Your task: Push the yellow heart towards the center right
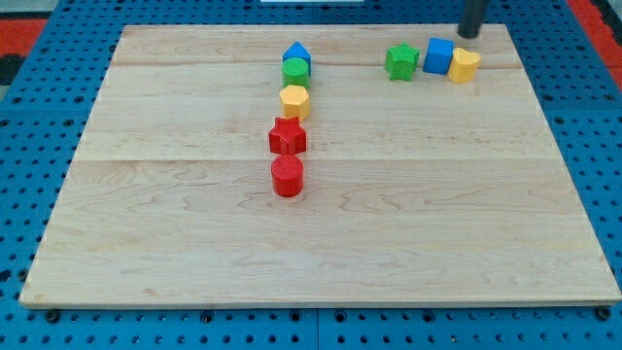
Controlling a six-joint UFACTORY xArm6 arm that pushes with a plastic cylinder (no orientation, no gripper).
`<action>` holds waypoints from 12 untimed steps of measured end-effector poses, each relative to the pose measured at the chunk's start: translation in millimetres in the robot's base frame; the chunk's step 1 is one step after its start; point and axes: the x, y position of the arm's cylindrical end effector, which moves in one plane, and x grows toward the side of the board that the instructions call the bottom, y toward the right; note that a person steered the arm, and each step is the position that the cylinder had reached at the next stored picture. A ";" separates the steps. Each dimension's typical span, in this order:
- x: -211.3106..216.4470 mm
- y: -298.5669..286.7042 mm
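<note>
Eight blocks sit on the wooden board [389, 233], no containers anywhere. The yellow heart [465, 65] is upper right of the frame, glossy, touching the blue cube [439, 55], with the green star [400, 61] just beside that. My tip [470, 35] is a bare rod with nothing to open or close, sitting right above the heart.

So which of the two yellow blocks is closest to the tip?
The yellow heart, rightmost of the top-right trio, just below my tip; the yellow hexagon sits mid-column.

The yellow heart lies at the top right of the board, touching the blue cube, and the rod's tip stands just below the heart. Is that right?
Not quite. In the camera view my tip stands just above the yellow heart, toward the view's top, not below it. The rest holds: the heart lies at the board's top right, touching the blue cube.
</note>
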 end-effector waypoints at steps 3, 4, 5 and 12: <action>92.7 -56.6; 100.8 -44.6; 41.1 -11.0; 118.8 -106.2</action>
